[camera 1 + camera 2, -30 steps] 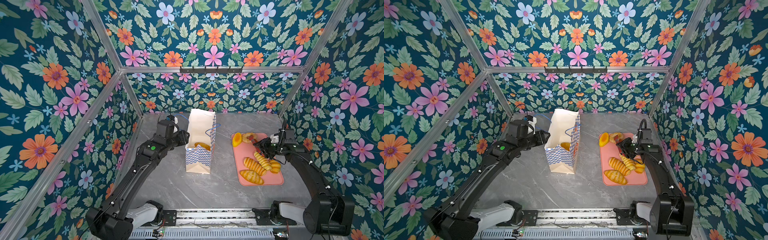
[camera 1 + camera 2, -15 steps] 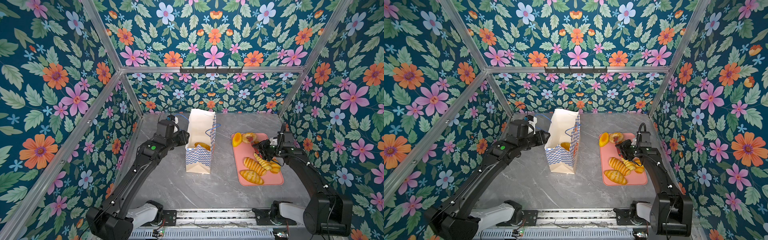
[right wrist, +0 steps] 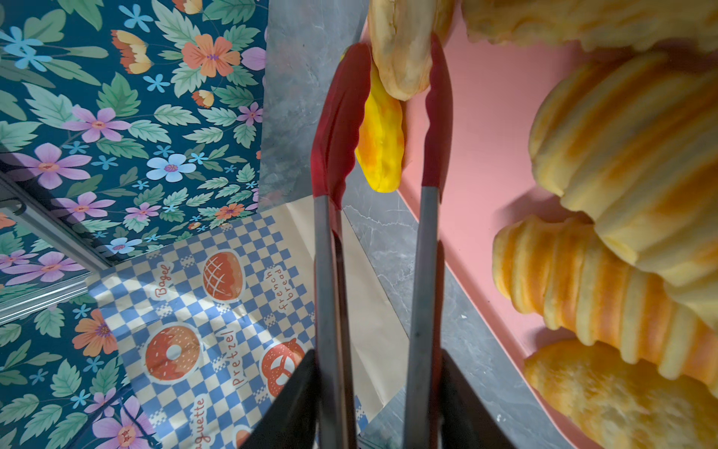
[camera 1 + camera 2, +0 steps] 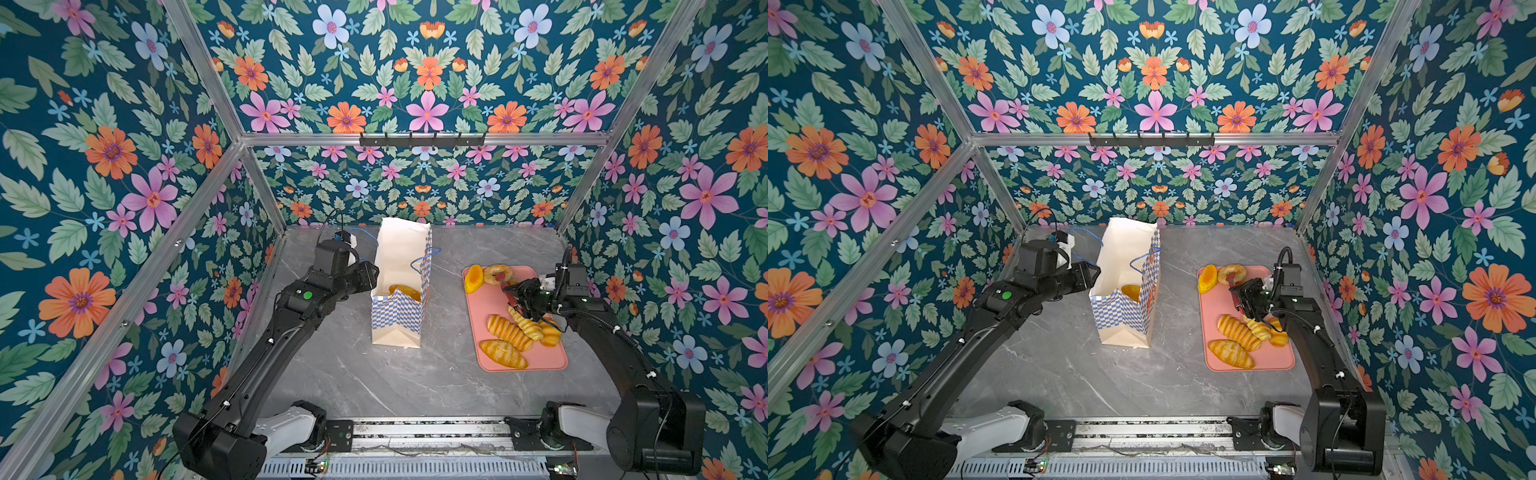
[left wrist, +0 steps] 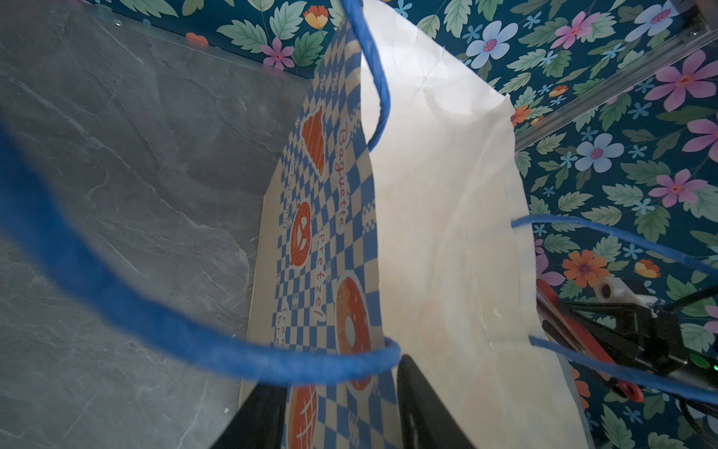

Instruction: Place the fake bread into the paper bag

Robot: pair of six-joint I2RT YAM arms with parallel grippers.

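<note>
Noting: your right gripper (image 3: 377, 392) clamps tongs (image 3: 421, 272), tips flanking the doughnut (image 3: 404, 46) at tray's (image 3: 489, 116) 12 o'clock; left gripper (image 5: 336, 392) half-open astride paper bag (image 5: 439, 194) wall.

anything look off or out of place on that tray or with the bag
One thing: the yellow-orange bun at the pink tray's far corner, nearest the paper bag, stands on its edge and, in the right wrist view, seems to overhang the rim toward the table. The bag itself stands upright.
</note>
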